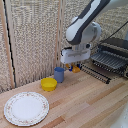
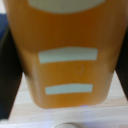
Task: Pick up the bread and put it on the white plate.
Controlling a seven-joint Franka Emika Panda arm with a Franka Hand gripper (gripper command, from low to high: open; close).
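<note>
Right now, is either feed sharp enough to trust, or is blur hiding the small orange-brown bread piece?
Wrist view: the orange-brown oblong bread piece fills the frame, soft and out of focus, edges smeared. Exterior view: low resolution, evenly lit, with the bread only a small orange patch at the white boxy gripper; the large round white plate reads clearly.

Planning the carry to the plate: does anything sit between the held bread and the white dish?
The claw holds the bread above the table. Roughly along the line to the white dish stand a blue cup and a yellow bowl; a low carry might clip them.
</note>
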